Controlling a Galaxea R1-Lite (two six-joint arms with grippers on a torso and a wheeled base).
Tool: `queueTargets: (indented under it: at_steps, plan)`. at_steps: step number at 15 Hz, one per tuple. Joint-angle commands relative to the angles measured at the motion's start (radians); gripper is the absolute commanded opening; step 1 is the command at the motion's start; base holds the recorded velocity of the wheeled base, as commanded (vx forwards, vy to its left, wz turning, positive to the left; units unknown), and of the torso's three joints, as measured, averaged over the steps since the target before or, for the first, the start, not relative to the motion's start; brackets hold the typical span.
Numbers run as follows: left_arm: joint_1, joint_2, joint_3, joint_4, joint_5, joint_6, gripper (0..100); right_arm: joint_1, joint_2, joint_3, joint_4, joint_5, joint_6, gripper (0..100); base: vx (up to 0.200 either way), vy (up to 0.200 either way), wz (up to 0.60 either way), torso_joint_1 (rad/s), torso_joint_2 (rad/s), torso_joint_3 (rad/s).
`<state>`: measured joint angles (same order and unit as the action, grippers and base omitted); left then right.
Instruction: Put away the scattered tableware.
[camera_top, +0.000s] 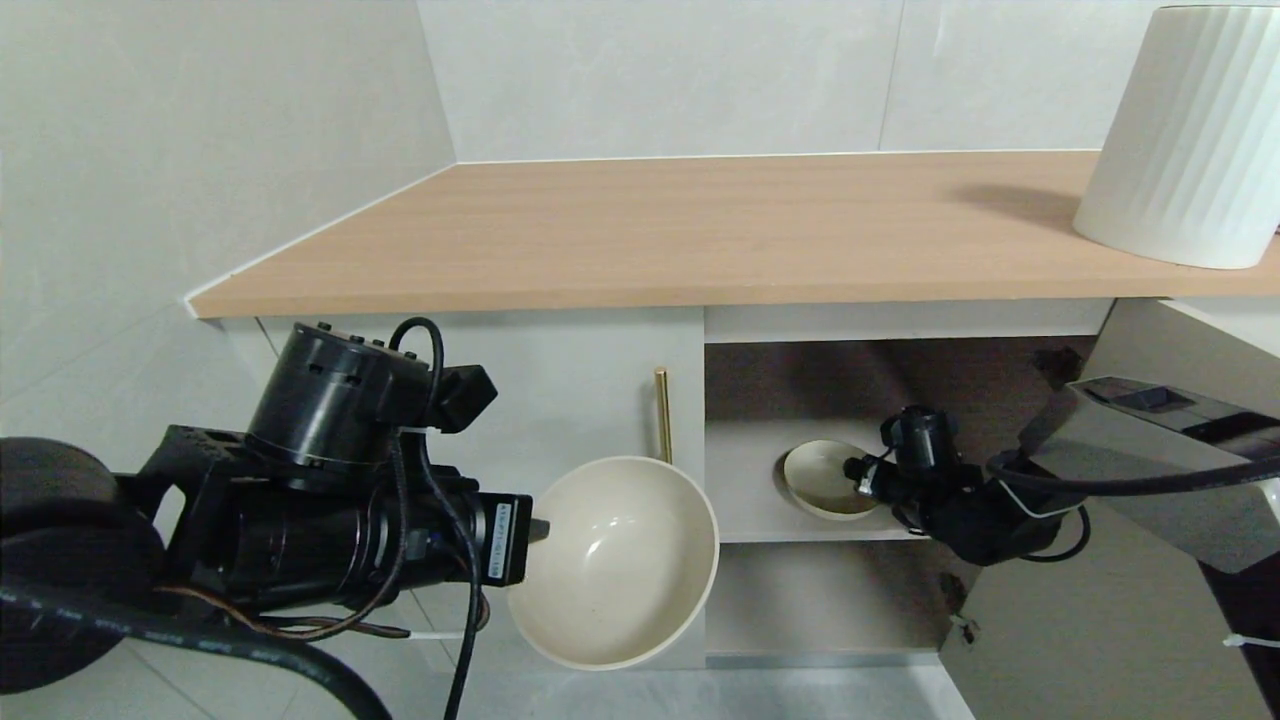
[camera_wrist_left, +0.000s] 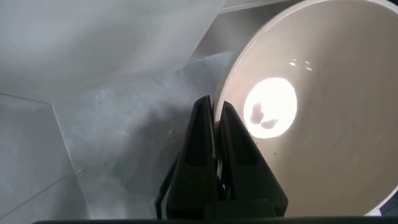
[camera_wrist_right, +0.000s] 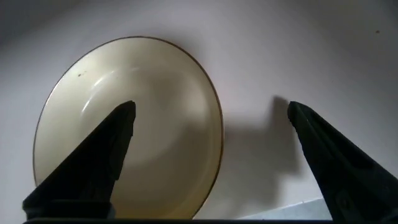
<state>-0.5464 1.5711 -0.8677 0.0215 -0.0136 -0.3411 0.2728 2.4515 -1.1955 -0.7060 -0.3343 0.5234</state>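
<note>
My left gripper (camera_top: 535, 528) is shut on the rim of a large cream bowl (camera_top: 615, 562), held in the air in front of the closed left cabinet door; the left wrist view shows the fingers (camera_wrist_left: 202, 134) pinching the rim of that bowl (camera_wrist_left: 323, 118). A smaller cream bowl (camera_top: 825, 478) with a dark rim rests on the shelf (camera_top: 745, 500) inside the open cabinet. My right gripper (camera_top: 858, 478) is at that bowl, open. In the right wrist view its fingers (camera_wrist_right: 109, 149) stand wide apart, one over the small bowl (camera_wrist_right: 143, 118), the other beside it.
The wooden countertop (camera_top: 680, 230) runs above the cabinet, with a white ribbed container (camera_top: 1185, 135) at its right end. A gold handle (camera_top: 662, 413) marks the closed left door. The opened right door (camera_top: 1180, 420) stands at the right. A lower shelf space (camera_top: 820, 600) lies below.
</note>
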Motion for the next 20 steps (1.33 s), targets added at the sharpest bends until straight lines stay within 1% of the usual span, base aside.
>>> queueTargets:
  at_steps: [1, 2, 3, 4, 5, 7, 8, 9, 10, 11, 13, 14, 16, 18, 20]
  plan:
    - [-0.017, 0.043, -0.005, -0.002, 0.02, -0.001, 0, 0.0, -0.071, 0.056, 0.0, 0.0, 0.0, 100, 0.0, 0.0, 0.0, 0.0, 0.0, 0.0]
    - [-0.033, 0.067, -0.013, -0.002, 0.044, -0.009, 0, 0.009, -0.129, 0.109, 0.003, 0.015, -0.002, 100, 0.0, 0.0, 0.0, 0.0, 0.0, 0.0]
    - [-0.049, 0.09, -0.022, 0.0, 0.063, -0.018, 0, 0.02, -0.193, 0.154, 0.045, 0.055, -0.002, 100, 0.0, 0.0, 0.0, 0.0, 0.0, 0.0]
    - [-0.061, 0.122, -0.025, 0.0, 0.077, -0.03, 0, 0.039, -0.276, 0.183, 0.118, 0.132, -0.002, 100, 0.0, 0.0, 0.0, 0.0, 0.0, 0.0]
    - [-0.07, 0.147, -0.031, 0.002, 0.098, -0.033, 0, 0.048, -0.347, 0.206, 0.184, 0.201, 0.0, 100, 0.0, 0.0, 0.0, 0.0, 0.0, 0.0]
    - [-0.101, 0.211, -0.039, 0.003, 0.152, -0.064, 0, 0.106, -0.5, 0.255, 0.303, 0.328, -0.005, 100, 0.0, 0.0, 0.0, 0.0, 0.0, 0.0]
    - [-0.11, 0.239, -0.044, 0.005, 0.175, -0.072, 0, 0.14, -0.563, 0.269, 0.361, 0.389, -0.008, 100, 0.0, 0.0, 0.0, 0.0, 0.0, 0.0]
    - [-0.118, 0.262, -0.045, 0.003, 0.199, -0.075, 0, 0.18, -0.629, 0.28, 0.444, 0.457, -0.016, 100, 0.0, 0.0, 0.0, 0.0, 0.0, 0.0]
    - [-0.126, 0.276, -0.045, 0.003, 0.212, -0.075, 0, 0.215, -0.677, 0.284, 0.513, 0.506, -0.026, 100, 0.0, 0.0, 0.0, 0.0, 0.0, 0.0]
    - [-0.136, 0.287, -0.045, 0.003, 0.218, -0.075, 0, 0.25, -0.709, 0.289, 0.557, 0.534, -0.043, 100, 0.0, 0.0, 0.0, 0.0, 0.0, 0.0]
    - [-0.153, 0.302, -0.047, 0.005, 0.224, -0.079, 0, 0.307, -0.736, 0.324, 0.582, 0.538, -0.097, 100, 0.0, 0.0, 0.0, 0.0, 0.0, 0.0]
    - [-0.158, 0.303, -0.047, 0.005, 0.225, -0.088, 0, 0.324, -0.743, 0.341, 0.582, 0.535, -0.115, 100, 0.0, 0.0, 0.0, 0.0, 0.0, 0.0]
    - [-0.168, 0.308, -0.059, 0.006, 0.23, -0.107, 0, 0.344, -0.744, 0.366, 0.58, 0.534, -0.151, 100, 0.0, 0.0, 0.0, 0.0, 0.0, 0.0]
    - [-0.181, 0.308, -0.06, 0.005, 0.236, -0.118, 0, 0.361, -0.733, 0.387, 0.574, 0.534, -0.201, 100, 0.0, 0.0, 0.0, 0.0, 0.0, 0.0]
    - [-0.185, 0.307, -0.07, 0.005, 0.238, -0.136, 0, 0.393, -0.724, 0.387, 0.574, 0.523, -0.201, 100, 0.0, 0.0, 0.0, 0.0, 0.0, 0.0]
